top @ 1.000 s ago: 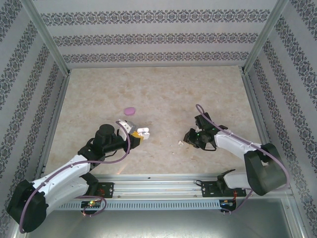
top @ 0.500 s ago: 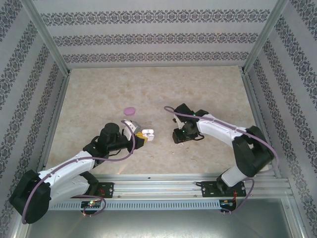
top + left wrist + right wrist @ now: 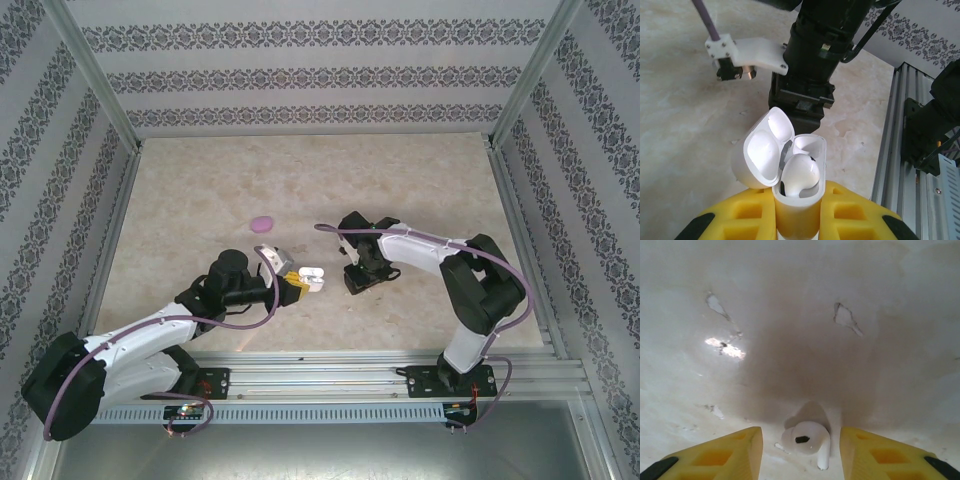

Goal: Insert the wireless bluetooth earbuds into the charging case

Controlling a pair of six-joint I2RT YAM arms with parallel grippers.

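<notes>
My left gripper (image 3: pixel 298 281) (image 3: pixel 798 217) is shut on the white charging case (image 3: pixel 312 275) (image 3: pixel 799 202), which it holds upright. The case's lid (image 3: pixel 760 157) is flipped open toward the back. One white earbud (image 3: pixel 801 172) sits in a slot of the case, and the slot beside it is empty. A second white earbud (image 3: pixel 807 438) lies on the table, stem toward the camera. My right gripper (image 3: pixel 357 280) (image 3: pixel 801 445) is open and low over it. There is a gap between the earbud and each yellow finger (image 3: pixel 725 455).
A purple oval case (image 3: pixel 263 224) lies on the marble table (image 3: pixel 320 180) behind the left gripper. The right arm's wrist (image 3: pixel 812 50) stands just beyond the held case. Patterned walls enclose the table, and a metal rail (image 3: pixel 330 375) runs along its near edge.
The right arm swung left toward the table's middle and its jaws opened wider. The left arm carried the open case rightward, closer to the right gripper.
</notes>
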